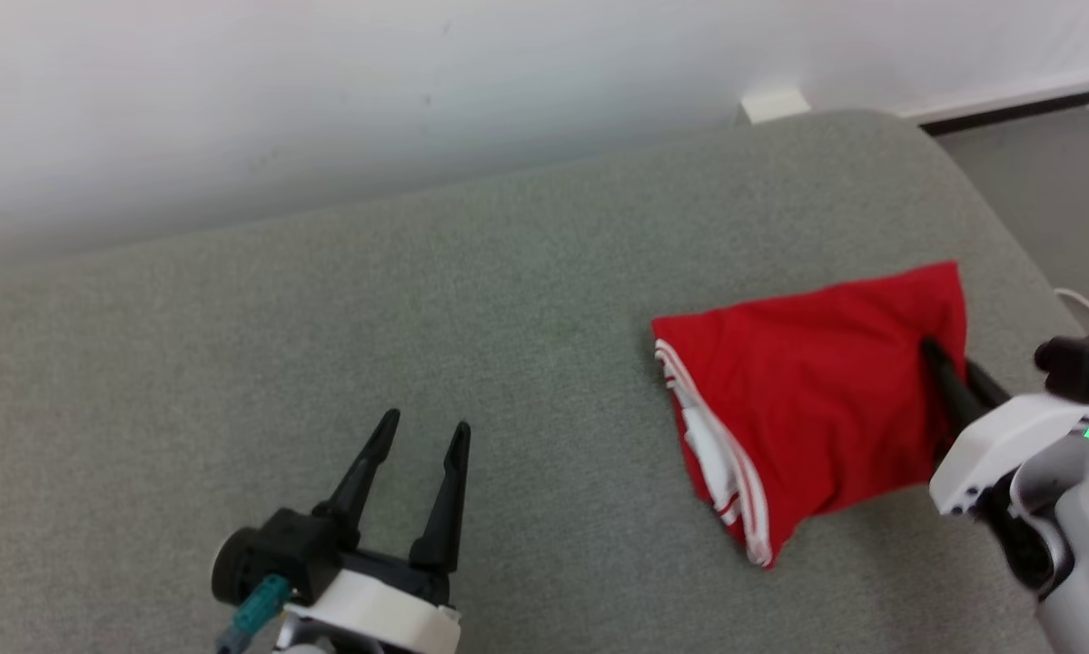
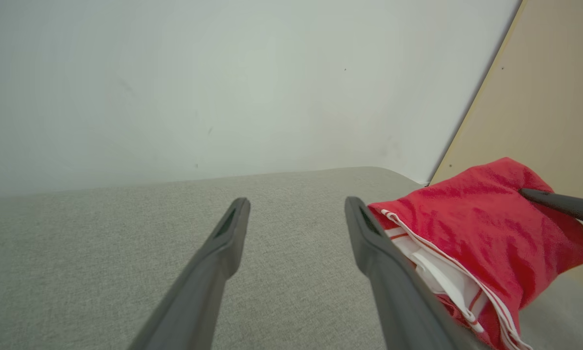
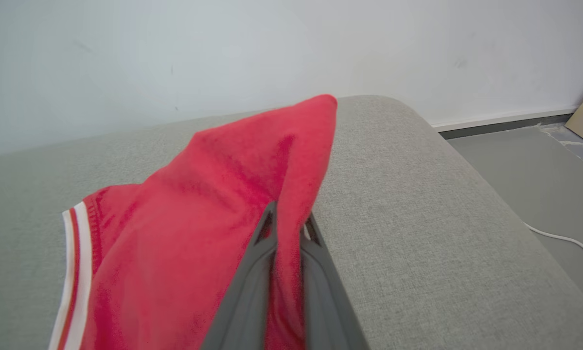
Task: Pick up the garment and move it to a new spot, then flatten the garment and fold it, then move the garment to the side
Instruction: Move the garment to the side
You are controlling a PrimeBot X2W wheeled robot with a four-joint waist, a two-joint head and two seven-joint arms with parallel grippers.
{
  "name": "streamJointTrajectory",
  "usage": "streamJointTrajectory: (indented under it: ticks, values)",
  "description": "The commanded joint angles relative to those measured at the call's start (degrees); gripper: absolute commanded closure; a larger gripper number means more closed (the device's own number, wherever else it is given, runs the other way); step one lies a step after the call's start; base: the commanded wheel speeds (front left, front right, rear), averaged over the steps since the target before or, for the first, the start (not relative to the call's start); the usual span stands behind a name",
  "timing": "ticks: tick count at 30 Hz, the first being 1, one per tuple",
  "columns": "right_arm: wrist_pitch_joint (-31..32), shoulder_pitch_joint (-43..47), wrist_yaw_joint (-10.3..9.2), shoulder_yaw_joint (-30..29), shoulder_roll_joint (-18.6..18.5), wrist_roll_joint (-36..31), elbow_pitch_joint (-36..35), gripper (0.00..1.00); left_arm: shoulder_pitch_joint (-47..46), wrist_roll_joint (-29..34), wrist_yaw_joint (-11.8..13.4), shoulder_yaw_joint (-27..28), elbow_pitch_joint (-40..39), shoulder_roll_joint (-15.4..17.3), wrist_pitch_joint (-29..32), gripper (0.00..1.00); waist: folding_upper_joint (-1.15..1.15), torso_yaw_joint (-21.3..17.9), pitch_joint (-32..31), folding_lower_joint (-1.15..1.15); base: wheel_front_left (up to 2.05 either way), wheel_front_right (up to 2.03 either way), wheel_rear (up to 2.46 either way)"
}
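Now my right claw (image 1: 933, 350) pinches the red garment (image 1: 798, 400) by its right edge; my left claw (image 1: 425, 422), wide open, sits well leftward.

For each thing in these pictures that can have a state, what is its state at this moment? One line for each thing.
garment, folded, lying on the grey cushion, one edge pinched and raised.
left end effector, open, empty, apart from the garment.
right end effector, shut on the garment's edge.
cable, lying loose on the floor.
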Motion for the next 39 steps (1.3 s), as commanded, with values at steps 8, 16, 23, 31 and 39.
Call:
streamJointTrajectory:
  ticks: [8, 16, 23, 31, 39]
  values:
    - [-2.58, -12.17, -0.14, -4.87, -3.38, -0.52, 7.10, 1.00, -4.93, 2.61, -1.35, 0.35, -0.41, 1.96, 0.01, 0.00, 0.00, 3.08, 10.52, 0.00, 0.00, 0.00, 0.00]
    - [-3.24, -20.89, -0.14, -7.11, -10.31, -7.03, 16.31, 1.00, -7.74, 3.15, -1.78, 0.11, -0.94, 2.72, 0.01, 0.00, 0.00, 5.24, 14.64, 0.00, 0.00, 0.00, 0.00]
    - [-3.87, -24.28, -0.14, -7.83, -12.37, -11.77, 24.11, 0.25, -8.44, 3.32, -2.03, 0.19, -0.89, 2.69, 0.01, 0.00, 0.00, 6.27, 15.39, 0.00, 0.00, 0.00, 0.00]
    - [-12.96, -25.76, -0.15, -9.47, -10.03, -17.32, 29.14, 0.00, -7.15, 2.50, -2.13, 1.07, -0.13, 2.02, 0.01, 0.00, 0.00, 7.06, 10.84, 0.00, 0.00, 0.00, 0.00]
    - [-16.87, -20.05, -0.15, -5.86, -6.10, -16.53, 19.95, 0.00, -3.29, 0.95, -1.57, 3.32, 0.32, 0.90, 0.01, 0.00, 0.00, 9.22, 1.01, 0.00, 0.00, 0.00, 0.00]
